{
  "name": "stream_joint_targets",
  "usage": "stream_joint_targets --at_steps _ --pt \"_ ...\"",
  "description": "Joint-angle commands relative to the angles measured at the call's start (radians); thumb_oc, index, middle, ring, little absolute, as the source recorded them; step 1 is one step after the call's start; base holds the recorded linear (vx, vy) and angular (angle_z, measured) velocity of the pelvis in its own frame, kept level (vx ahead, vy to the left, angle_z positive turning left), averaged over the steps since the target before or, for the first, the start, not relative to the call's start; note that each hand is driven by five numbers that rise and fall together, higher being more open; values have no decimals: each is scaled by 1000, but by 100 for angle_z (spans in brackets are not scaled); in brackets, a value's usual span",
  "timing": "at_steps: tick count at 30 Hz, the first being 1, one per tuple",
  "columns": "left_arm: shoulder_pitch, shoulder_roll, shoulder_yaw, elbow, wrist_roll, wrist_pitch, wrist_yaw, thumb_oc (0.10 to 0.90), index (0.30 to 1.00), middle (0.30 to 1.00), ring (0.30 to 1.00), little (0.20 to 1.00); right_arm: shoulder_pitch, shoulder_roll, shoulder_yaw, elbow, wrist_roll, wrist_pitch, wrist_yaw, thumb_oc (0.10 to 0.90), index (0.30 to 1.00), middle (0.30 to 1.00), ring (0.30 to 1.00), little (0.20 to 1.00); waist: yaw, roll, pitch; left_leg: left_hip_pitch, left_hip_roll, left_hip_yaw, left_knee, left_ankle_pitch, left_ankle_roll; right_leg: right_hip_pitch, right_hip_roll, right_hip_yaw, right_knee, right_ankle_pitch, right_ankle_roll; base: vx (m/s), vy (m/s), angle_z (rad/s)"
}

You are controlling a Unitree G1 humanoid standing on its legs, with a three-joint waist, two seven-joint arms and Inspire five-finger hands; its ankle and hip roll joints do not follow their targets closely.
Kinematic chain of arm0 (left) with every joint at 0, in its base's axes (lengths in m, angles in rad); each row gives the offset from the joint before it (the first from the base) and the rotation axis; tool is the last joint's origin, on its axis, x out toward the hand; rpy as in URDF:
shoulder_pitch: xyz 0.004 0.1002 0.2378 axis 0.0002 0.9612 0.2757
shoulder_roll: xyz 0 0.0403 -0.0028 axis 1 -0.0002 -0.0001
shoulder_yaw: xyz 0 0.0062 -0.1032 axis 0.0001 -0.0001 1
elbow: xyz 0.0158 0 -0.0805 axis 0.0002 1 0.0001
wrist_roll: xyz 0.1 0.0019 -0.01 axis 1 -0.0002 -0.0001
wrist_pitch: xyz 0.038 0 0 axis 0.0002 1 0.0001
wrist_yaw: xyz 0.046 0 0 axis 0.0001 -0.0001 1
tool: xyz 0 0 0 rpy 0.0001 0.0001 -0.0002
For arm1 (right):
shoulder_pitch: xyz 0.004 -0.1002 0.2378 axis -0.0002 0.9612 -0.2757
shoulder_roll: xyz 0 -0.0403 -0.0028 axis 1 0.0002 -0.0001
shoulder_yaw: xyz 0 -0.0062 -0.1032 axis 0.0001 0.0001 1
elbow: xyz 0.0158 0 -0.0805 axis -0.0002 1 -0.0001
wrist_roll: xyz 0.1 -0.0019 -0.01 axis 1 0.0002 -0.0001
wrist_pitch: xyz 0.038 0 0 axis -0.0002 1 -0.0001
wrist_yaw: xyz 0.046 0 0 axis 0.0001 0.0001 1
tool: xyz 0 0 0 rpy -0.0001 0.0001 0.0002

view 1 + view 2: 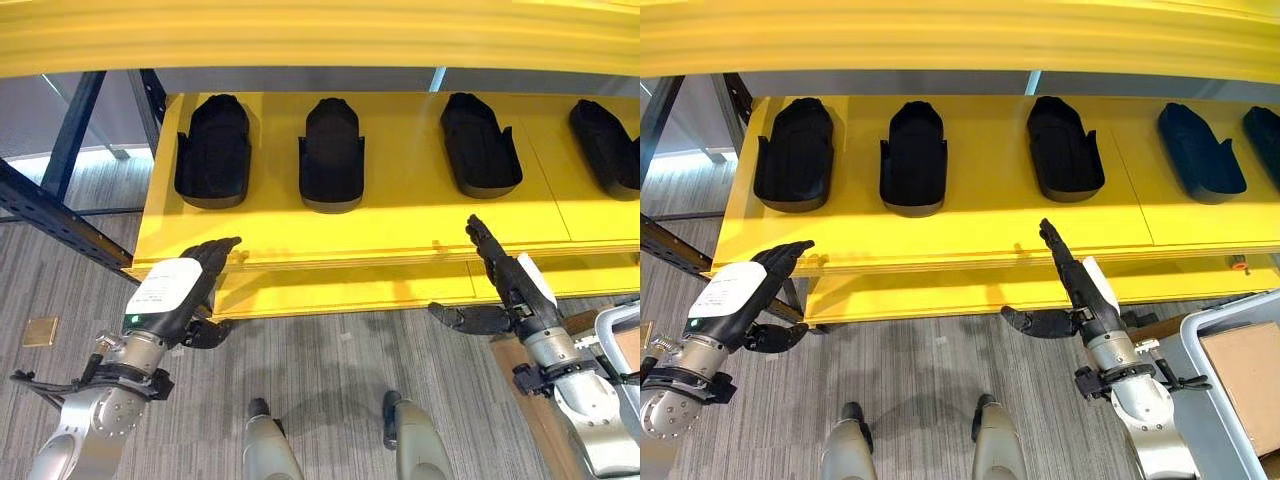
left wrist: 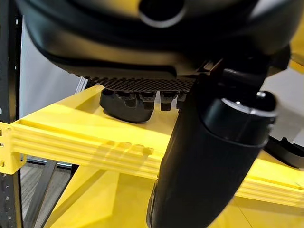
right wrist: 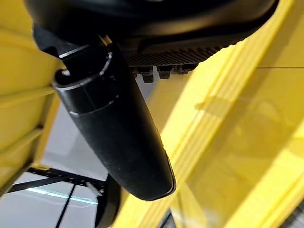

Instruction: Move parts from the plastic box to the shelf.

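Dark fingers straight and empty on both sides: the left hand [image 1: 185,290] and right hand [image 1: 500,275] hang at the front edge of the yellow shelf [image 1: 980,235]. Looks like a between-trips step. Next move, I'd guess, is turning right to the grey plastic box [image 1: 1215,330] for another. I count five black parts [image 1: 915,160] lined up on the shelf, in the right eye view.

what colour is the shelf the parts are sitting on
Bright yellow shelf; the parts on it are black. Clearest in the right eye view.
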Motion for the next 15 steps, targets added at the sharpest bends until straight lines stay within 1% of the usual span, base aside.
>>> stream_joint_targets --at_steps 1,2,4,6,10,11,13,14,15 --pt "-82 77 -28 -84 12 -62 78 900 1000 1000 1000 1000 -84 -34 -15 -83 6 -117 -49 900 1000 1000 1000 1000 -20 -10 -70 13 12 15 -25 39 51 98 -12 36 -89 85 -2 19 -2 5" --pt "-94 78 -45 -79 21 -62 76 900 1000 1000 1000 1000 -85 -33 -13 -83 5 -116 -51 900 1000 1000 1000 1000 -21 -9 -72 18 13 17 -30 40 51 101 -10 36 -93 86 -1 0 0 0" --pt "-137 69 -109 -60 24 -68 72 900 1000 1000 1000 1000 -89 -27 -4 -79 13 -119 -64 900 1000 1000 1000 1000 -29 -9 -76 31 15 21 -40 41 51 110 -5 39 -102 87 1 0 0 0" --pt "-159 64 -131 -54 33 -70 73 900 1000 1000 1000 1000 -88 -25 2 -80 13 -117 -65 900 1000 1000 1000 1000 -29 -9 -77 37 16 22 -43 43 50 113 -4 39 -104 87 0 0 0 0" --pt "-243 46 -230 -5 48 -80 81 900 1000 1000 1000 1000 -94 -19 25 -75 23 -123 -74 900 1000 1000 1000 1000 -43 -7 -81 53 22 28 -53 48 48 121 3 46 -109 87 -1 7 -20 -5" --pt "-279 39 -269 5 63 -76 73 900 1000 1000 1000 1000 -91 -17 32 -78 25 -122 -78 900 1000 1000 1000 1000 -51 -5 -83 62 27 32 -62 51 47 121 6 50 -114 87 -1 7 -35 -6" --pt "-306 29 -294 33 67 -76 80 900 1000 1000 1000 1000 -88 -18 35 -81 25 -123 -78 900 1000 1000 1000 1000 -53 -4 -84 67 28 35 -70 54 46 123 9 52 -118 88 -2 0 0 0" --pt "-344 18 -328 59 82 -69 80 900 1000 1000 1000 1000 -87 -20 39 -81 25 -121 -80 900 1000 1000 1000 1000 -61 -1 -88 74 31 40 -76 57 45 123 13 53 -122 89 -2 4 -21 -6" --pt "-349 16 -333 64 84 -69 82 900 1000 1000 1000 1000 -86 -20 37 -81 25 -121 -81 900 1000 1000 1000 1000 -59 0 -88 74 31 41 -77 58 45 124 13 53 -122 89 -2 5 -31 -12"
